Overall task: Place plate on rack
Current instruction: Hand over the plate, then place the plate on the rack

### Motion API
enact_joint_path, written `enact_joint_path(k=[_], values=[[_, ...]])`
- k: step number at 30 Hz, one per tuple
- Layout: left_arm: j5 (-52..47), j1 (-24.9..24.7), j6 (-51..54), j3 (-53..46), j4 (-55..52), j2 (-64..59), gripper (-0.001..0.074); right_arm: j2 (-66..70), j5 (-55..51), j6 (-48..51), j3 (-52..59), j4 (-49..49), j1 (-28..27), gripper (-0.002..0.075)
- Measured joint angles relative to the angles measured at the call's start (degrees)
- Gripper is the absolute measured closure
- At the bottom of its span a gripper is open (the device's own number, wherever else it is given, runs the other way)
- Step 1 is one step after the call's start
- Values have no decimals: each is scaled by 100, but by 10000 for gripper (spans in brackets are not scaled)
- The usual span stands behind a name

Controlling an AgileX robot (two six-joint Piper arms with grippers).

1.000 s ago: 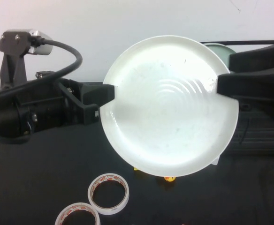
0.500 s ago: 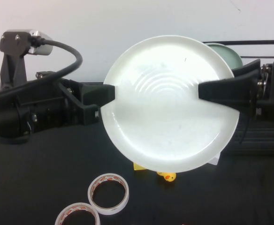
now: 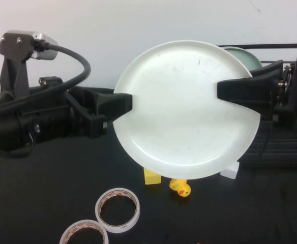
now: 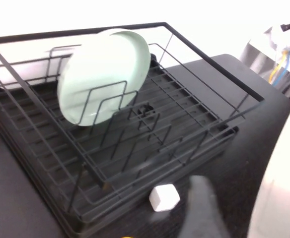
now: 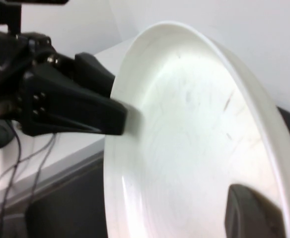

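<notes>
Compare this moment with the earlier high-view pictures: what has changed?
The right gripper swung its finger further in over the plate. The plate rose slightly, uncovering the yellow block and duck beneath. The left gripper has opened at the opposite rim; tape rolls unmoved.

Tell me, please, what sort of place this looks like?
Probably a robot test bench, not a kitchen: the right gripper holds a cream plate above a black tabletop with tape rolls and a dish rack.
</notes>
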State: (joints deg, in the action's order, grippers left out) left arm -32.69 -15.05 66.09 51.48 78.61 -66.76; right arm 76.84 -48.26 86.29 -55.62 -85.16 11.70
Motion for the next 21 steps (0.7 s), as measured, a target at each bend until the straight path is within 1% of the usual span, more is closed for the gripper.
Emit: enact_joint_path(k=[2, 4, 8, 11, 12, 14, 15, 19, 20, 21], values=[[79, 0, 0, 0, -24, 52, 318, 0, 57, 147, 0, 0, 0, 606], [213, 0, 0, 0, -126, 149, 297, 0, 124, 277, 0, -5, 0, 606], [551, 0, 0, 0, -486, 432, 283, 0, 213, 504, -88, 143, 0, 606], [775, 0, -169, 0, -810, 715, 304, 0, 213, 610, -324, 562, 0, 606], [846, 0, -284, 0, -920, 827, 319, 0, 213, 638, -433, 752, 0, 606], [1027, 0, -675, 0, -1272, 1050, 378, 0, 238, 649, -655, 1073, 0, 607], [1095, 0, -916, 0, -1517, 1134, 421, 0, 280, 657, -787, 1229, 0, 607], [1144, 0, -2084, 0, -2834, 1463, 636, 0, 646, 687, -1262, 1710, 0, 607], [1135, 0, -2445, -23, -3229, 1536, 671, 10, 738, 731, -1382, 1839, 0, 607], [1135, 0, -2747, -64, -3531, 1593, 689, 38, 780, 795, -1505, 1953, 0, 607]])
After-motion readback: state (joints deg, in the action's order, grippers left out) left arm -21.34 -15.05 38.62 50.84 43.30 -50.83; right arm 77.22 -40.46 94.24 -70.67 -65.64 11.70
